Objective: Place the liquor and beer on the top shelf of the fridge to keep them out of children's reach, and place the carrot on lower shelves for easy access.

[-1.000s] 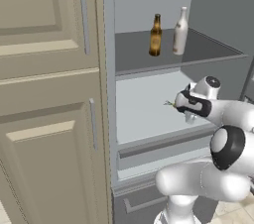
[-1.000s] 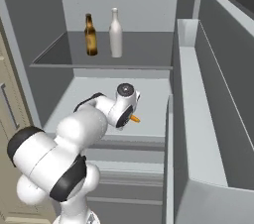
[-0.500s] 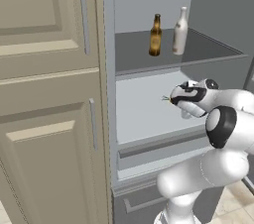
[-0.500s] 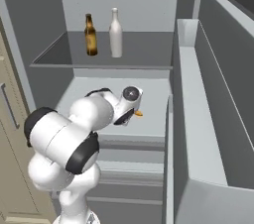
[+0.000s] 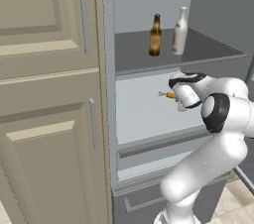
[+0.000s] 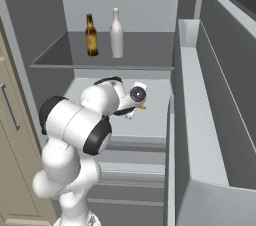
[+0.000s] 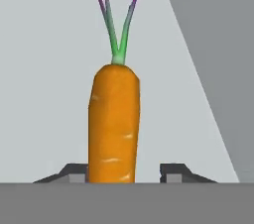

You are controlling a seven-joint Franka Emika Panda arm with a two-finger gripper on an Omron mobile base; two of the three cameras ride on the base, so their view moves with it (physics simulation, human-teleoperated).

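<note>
**Jaws parting around carrot over lower shelf**

Jaws stood apart in the hand view: the left fingertip (image 7: 74,174) touched the carrot (image 7: 114,124), the right one sat clear with a gap, so no firm clamp. The carrot's long axis ran straight out from the gripper (image 7: 121,174), green stem pointing away toward the fridge's left side wall. It sat low over the pale lower shelf (image 5: 141,114). The beer (image 5: 156,35) and the liquor (image 5: 180,31) stood upright, side by side, on the top shelf (image 5: 208,44). Likely step: release, then lift up away from the carrot.
</note>
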